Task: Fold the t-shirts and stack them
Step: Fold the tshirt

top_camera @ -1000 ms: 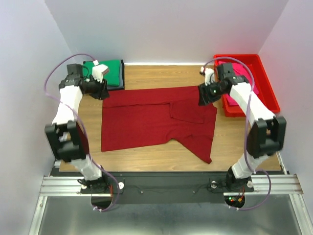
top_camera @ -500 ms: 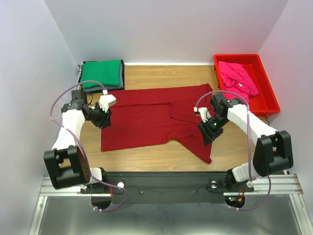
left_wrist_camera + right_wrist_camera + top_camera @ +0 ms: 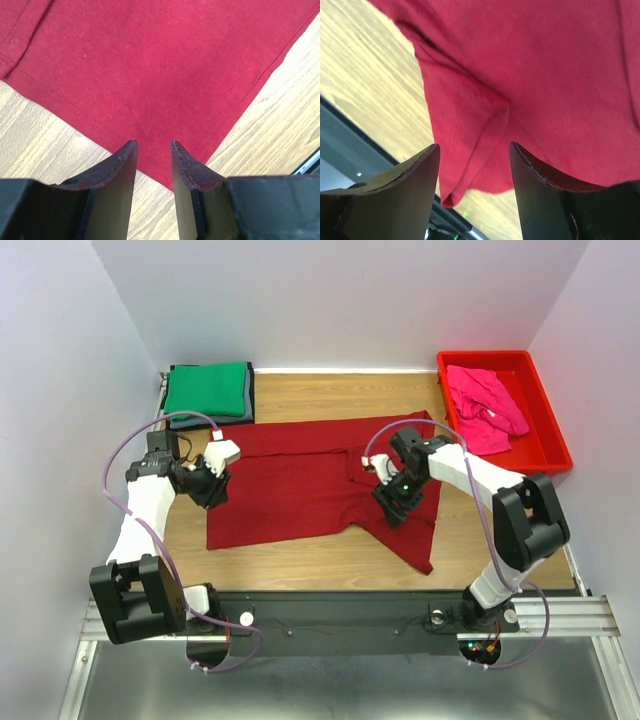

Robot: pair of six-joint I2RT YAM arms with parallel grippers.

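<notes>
Top view: your maroon t-shirt point(image 3: 290, 485) lies spread on the wooden table point(image 3: 320, 395) with its right part folded over. The left gripper point(image 3: 212, 485) is at its left edge and the right gripper point(image 3: 392, 502) over the folded part; a green t-shirt point(image 3: 205, 388) sits folded on a dark grey t-shirt point(image 3: 212, 422) far left, and a pink t-shirt point(image 3: 485, 405) is bunched in the red tray point(image 3: 548, 435). Left wrist view: your jaws stand a little apart with nothing between them, over the shirt's hem corner, bare wood on both sides. Right wrist view: your jaws are spread wide and empty above a creased fold of maroon cloth near the table edge.
</notes>
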